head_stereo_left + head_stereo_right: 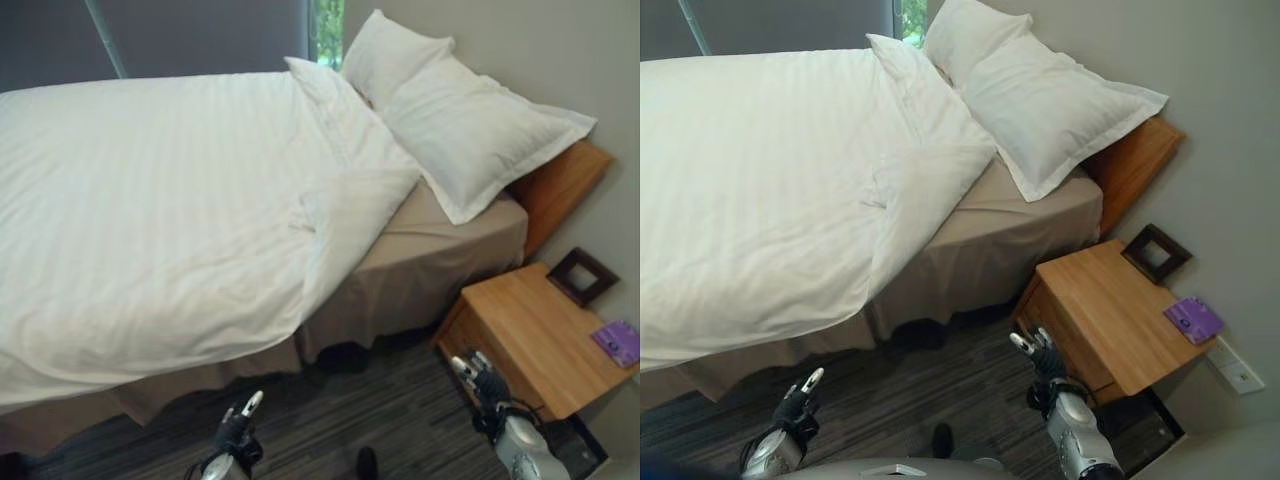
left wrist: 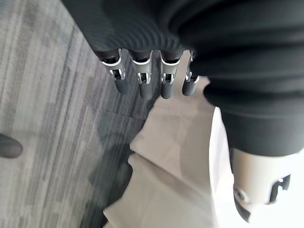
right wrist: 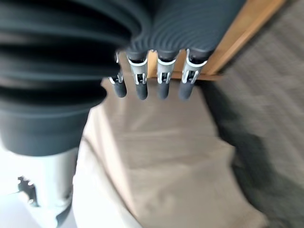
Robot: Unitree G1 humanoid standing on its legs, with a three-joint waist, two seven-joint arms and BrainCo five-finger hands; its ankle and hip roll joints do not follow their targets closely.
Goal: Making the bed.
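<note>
Both hands hang low over the floor (image 1: 330,420) beside the bed (image 1: 430,260), left hand (image 1: 238,425) and right hand (image 1: 487,385) empty, fingers straight and slightly apart.

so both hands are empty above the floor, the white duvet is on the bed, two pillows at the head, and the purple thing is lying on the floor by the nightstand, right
Nearly right, with one slip: the purple thing lies on top of the nightstand, near its corner beside the dark picture frame, not on the floor. The right eye view shows it. The rest holds: left hand and right hand empty, duvet on the bed, two pillows at the head.
</note>
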